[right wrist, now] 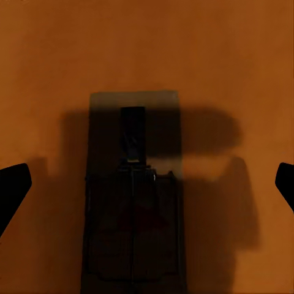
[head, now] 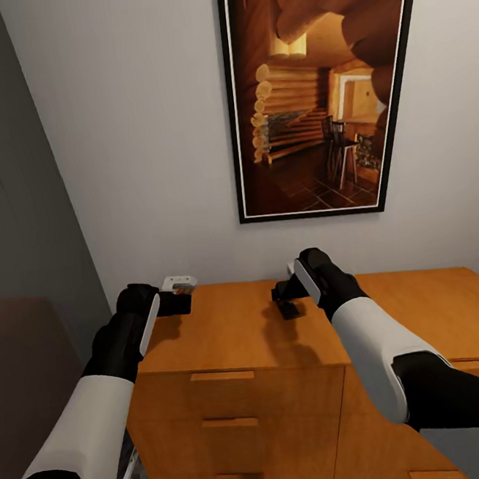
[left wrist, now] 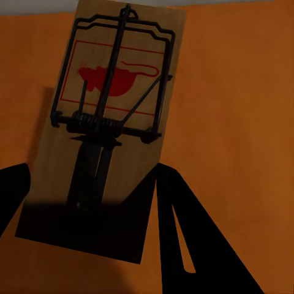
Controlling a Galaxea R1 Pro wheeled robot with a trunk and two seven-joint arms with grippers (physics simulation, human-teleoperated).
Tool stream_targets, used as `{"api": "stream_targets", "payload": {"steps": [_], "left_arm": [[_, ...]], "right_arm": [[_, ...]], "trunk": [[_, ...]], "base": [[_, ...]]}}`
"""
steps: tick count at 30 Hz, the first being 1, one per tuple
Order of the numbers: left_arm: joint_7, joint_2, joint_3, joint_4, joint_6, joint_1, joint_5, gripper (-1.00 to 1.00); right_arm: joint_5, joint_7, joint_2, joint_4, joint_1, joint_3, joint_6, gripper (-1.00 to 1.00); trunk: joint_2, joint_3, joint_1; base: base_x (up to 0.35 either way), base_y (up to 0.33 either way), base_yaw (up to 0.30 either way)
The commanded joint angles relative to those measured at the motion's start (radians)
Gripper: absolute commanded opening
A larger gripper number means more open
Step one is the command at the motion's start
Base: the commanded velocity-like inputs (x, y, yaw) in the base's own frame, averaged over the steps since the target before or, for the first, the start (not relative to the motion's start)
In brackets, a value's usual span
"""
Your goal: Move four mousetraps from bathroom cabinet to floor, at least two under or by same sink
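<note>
Fingers (left wrist: 177,239) of left gripper (head: 174,302) sit close on either side of a mousetrap (left wrist: 104,131) on the cabinet (head: 235,336) top near its left rear corner; cannot tell if they actually pinch it. Right gripper (head: 284,301) fingers (right wrist: 12,190) spread wide, touching nothing, a second mousetrap (right wrist: 133,196) lying flat in shadow betw them. Behind cabinet, framed picture (head: 320,91) hangs on the wall.

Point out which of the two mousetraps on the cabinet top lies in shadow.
The flat wooden mousetrap under the right gripper: the gripper's shadow darkens it. The other mousetrap, by the left gripper, shows its red mouse print in light.
</note>
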Motion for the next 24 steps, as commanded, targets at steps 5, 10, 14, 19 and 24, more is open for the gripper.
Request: {"api": "stream_targets", "payload": {"steps": [5,10,14,19,24], "left_arm": [[-0.008,0.000,0.000,-0.001,0.003,-0.001,-0.013,-1.00],[-0.008,0.000,0.000,-0.001,0.003,-0.001,-0.013,-1.00],[-0.008,0.000,0.000,-0.001,0.003,0.000,-0.013,-1.00],[-0.008,0.000,0.000,0.000,0.003,0.000,-0.013,-1.00],[-0.008,0.000,0.000,0.000,0.003,-0.001,-0.013,-1.00]], "right_arm": [[-0.001,-0.006,0.001,-0.001,-0.001,-0.024,0.004,1.00],[0.000,-0.007,0.001,-0.001,-0.001,-0.030,0.004,1.00],[0.003,-0.007,0.001,-0.001,-0.001,-0.030,0.004,1.00],[0.005,-0.007,0.001,-0.001,-0.001,-0.030,0.004,1.00],[0.006,-0.007,0.001,-0.001,-0.001,-0.030,0.004,1.00]], "trunk": [[-0.001,-0.001,0.000],[-0.001,-0.001,0.000],[-0.015,-0.007,0.008],[-0.050,-0.023,0.027],[-0.050,-0.023,0.027]], "base": [[0.000,0.000,0.000],[0.000,0.000,0.000],[0.000,0.000,0.000],[0.000,0.000,0.000],[0.000,0.000,0.000]]}}
